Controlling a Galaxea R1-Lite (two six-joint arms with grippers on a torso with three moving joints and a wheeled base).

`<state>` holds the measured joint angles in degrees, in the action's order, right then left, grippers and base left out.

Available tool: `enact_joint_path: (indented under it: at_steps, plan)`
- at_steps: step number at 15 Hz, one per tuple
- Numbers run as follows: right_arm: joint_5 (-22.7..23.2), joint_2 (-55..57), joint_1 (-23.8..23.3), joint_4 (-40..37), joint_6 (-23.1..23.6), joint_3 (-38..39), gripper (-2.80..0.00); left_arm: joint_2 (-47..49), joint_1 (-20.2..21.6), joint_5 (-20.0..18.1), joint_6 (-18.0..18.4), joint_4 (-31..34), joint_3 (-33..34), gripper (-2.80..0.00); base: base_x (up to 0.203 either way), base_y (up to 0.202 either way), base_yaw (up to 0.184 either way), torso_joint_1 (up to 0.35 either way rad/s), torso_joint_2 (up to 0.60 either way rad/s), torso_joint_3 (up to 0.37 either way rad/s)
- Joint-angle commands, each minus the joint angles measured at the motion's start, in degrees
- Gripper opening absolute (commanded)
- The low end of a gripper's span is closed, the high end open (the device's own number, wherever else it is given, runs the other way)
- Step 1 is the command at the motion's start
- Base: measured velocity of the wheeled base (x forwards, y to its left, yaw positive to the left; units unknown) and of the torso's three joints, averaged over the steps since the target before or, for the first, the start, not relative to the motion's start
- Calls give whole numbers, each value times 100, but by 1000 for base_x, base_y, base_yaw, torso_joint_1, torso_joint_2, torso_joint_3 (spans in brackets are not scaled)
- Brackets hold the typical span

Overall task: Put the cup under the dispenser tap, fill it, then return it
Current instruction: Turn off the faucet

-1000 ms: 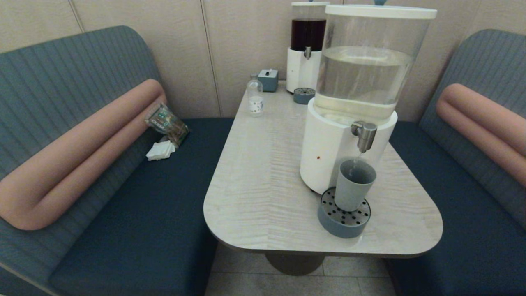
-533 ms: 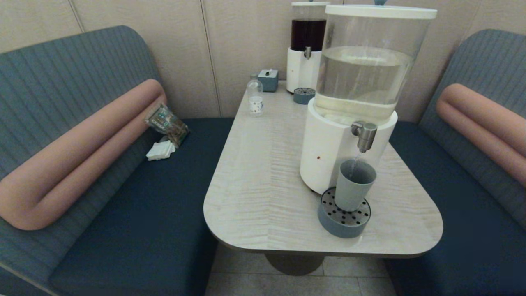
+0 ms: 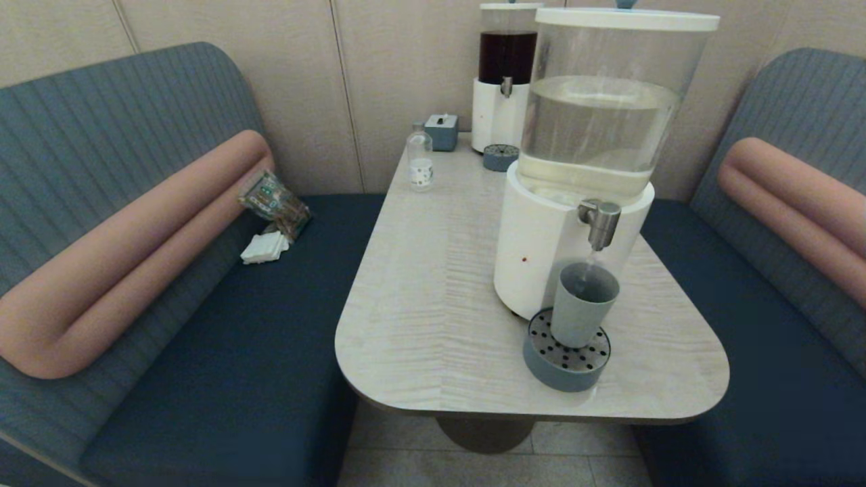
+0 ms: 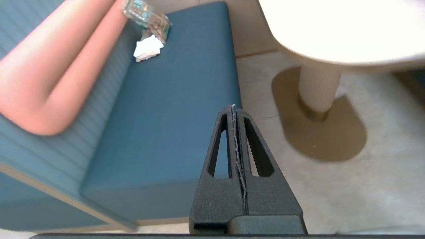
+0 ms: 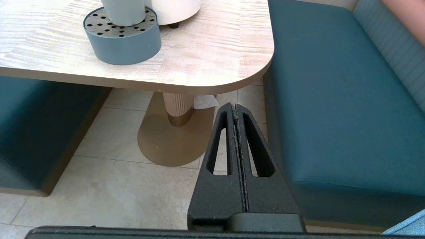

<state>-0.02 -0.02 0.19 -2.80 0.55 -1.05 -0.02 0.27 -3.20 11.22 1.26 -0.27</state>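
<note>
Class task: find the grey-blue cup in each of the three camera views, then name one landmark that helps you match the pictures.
Head view: cup on perforated drip tray, beneath dispenser tap.
Left wrist view: not in it.
Right wrist view: cup at top edge, base only.
Shared landmark: table.

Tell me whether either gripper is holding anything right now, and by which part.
Nothing is held. The left gripper and right gripper are both shut on nothing, parked in front of the table; the cup stands alone.

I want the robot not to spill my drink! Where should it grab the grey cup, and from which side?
Probably around the cup's middle wall, coming from the robot's right. It has no handle, tapers, and stands upright on the drip tray, so a level side squeeze suits it. The tap hangs over the rim and the white dispenser base blocks the far-left side.
</note>
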Motion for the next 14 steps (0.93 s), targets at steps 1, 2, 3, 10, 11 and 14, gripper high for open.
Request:
enact_joint_path:
  at_steps: [1,2,3,10,11,14]
  plan:
    - [2,2,-1,-1,-2,-1,-280,2,-9,-19,47,132,-58,-280,0,0,0,0,0,0]
    - [2,2,-1,-1,-1,-1,-280,11,-9,-31,33,202,-122,-280,0,0,0,0,0,0]
    - [2,2,1,-1,2,-1,-280,17,-9,-80,-5,277,-293,-280,0,0,0,0,0,0]
    - [2,2,2,-1,-2,-1,-280,2206,-9,-1065,-861,-86,-2835,-280,0,0,0,0,0,0]
    - [2,2,3,-1,-2,-1,-280,2722,-9,-1464,-1175,-535,-3046,-280,0,0,0,0,0,0]
    - [2,2,-1,-1,-2,-1,-280,4263,-9,-2987,-1773,-1914,-3195,-280,0,0,0,0,0,0]
